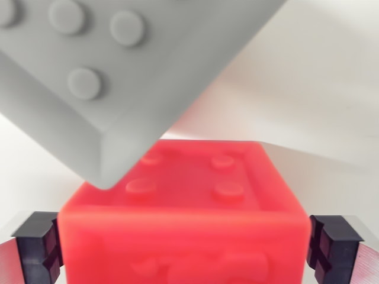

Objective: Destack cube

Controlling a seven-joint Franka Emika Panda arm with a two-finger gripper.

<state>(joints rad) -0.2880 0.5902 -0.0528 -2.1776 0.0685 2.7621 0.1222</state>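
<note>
A red studded cube (195,195) fills the lower middle of the wrist view. My gripper (183,251) straddles it: the black left pad (41,248) and the right pad (331,248) lie on either side of the cube, and the gripper is open. A larger-looking grey studded cube (118,77) takes up the upper left, rotated relative to the red one. Its lower corner covers the back left corner of the red cube's top face. Whether the grey cube rests on the red one I cannot tell.
A white surface (320,89) lies behind and to the right of the cubes, with a soft shadow across it. Nothing else shows in this close view.
</note>
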